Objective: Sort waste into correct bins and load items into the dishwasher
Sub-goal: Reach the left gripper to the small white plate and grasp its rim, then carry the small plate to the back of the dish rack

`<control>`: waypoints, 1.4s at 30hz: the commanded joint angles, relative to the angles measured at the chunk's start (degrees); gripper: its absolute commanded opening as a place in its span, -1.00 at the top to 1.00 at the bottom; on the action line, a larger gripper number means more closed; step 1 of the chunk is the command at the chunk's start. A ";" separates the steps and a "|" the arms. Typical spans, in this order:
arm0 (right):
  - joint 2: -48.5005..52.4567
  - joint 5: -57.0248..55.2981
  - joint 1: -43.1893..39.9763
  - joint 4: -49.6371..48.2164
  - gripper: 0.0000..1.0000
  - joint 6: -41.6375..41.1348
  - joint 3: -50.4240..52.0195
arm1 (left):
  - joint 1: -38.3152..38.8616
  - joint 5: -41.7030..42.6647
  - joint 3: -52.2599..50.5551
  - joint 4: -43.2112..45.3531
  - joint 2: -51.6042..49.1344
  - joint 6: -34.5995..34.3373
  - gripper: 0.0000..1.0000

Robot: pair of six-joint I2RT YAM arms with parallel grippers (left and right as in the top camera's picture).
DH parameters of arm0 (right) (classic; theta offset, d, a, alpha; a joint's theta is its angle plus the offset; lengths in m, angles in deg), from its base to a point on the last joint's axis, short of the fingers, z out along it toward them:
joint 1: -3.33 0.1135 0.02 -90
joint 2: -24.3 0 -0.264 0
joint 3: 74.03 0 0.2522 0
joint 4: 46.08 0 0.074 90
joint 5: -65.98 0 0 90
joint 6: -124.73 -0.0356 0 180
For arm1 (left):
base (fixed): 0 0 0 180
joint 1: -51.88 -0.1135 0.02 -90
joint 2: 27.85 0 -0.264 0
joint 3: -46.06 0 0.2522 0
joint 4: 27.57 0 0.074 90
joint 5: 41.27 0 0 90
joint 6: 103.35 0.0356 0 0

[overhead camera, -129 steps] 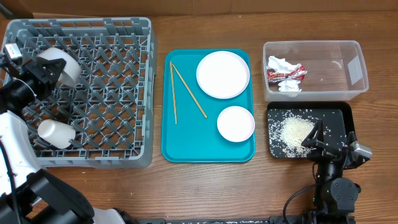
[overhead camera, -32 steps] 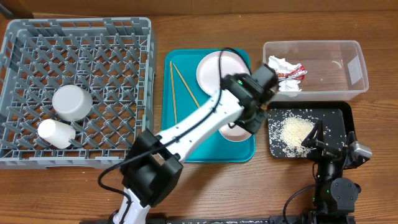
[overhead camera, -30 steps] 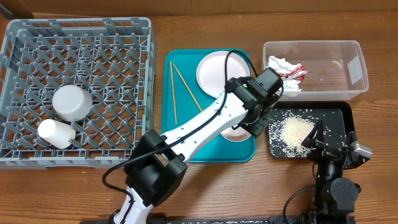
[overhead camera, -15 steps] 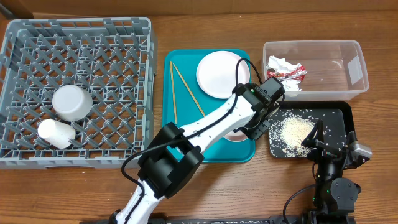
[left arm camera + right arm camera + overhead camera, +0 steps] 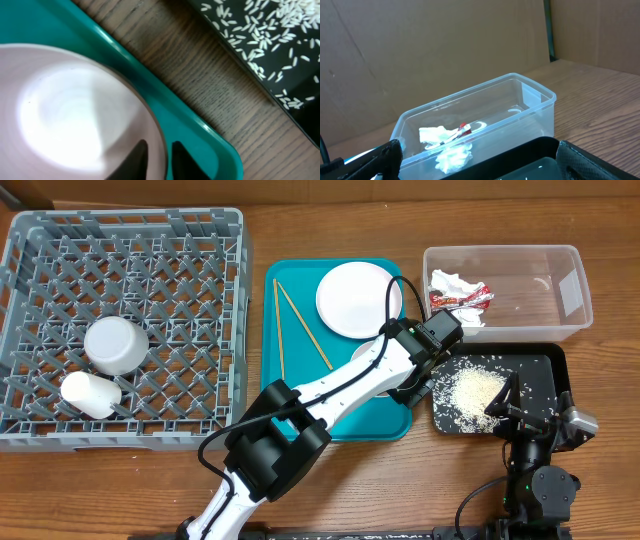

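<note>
Left pincer (image 5: 156, 161) straddles the small plate (image 5: 75, 115) rim on the teal tray (image 5: 200, 135), not yet gripping. Right pincer (image 5: 515, 405) gapes wide over the black tray (image 5: 545, 370).

Even, bright light from above leaves only soft shadows under the teal tray (image 5: 290, 425), while the small white plate (image 5: 65, 115) glares and blurs in the left wrist view.

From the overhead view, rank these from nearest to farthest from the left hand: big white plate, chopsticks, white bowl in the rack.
1. big white plate, just up-left of the left hand, at the teal tray's top.
2. chopsticks, further left on the tray.
3. white bowl, far left, in the grey rack.
</note>
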State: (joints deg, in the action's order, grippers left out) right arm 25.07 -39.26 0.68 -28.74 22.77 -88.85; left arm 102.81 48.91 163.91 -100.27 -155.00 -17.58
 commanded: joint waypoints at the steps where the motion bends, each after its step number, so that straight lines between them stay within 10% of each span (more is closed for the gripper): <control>1: -0.61 -0.09 -0.42 -0.37 -1.00 -0.02 0.61 | 0.59 -2.54 0.61 -0.20 -1.81 0.39 0.60; 5: -0.61 -0.09 -0.42 -0.39 -1.00 -0.02 0.61 | 0.63 -2.54 0.63 -0.37 -2.38 0.37 0.92; 15: -0.61 -0.09 -0.42 -0.37 -1.00 -0.02 0.61 | -3.04 4.85 18.25 -14.75 2.97 -4.02 0.92; 31: -0.55 -0.09 -0.42 -0.37 -1.00 -0.02 0.61 | -56.41 58.34 24.90 -12.44 10.58 -9.09 0.91; 42: -0.55 -0.09 -0.42 -0.37 -1.00 -0.02 0.61 | -79.08 90.29 8.37 -4.00 10.58 7.28 0.91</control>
State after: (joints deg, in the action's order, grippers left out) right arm 25.10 -39.26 0.68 -28.72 22.77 -88.85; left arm 26.88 124.78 179.78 -104.93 -145.10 -19.59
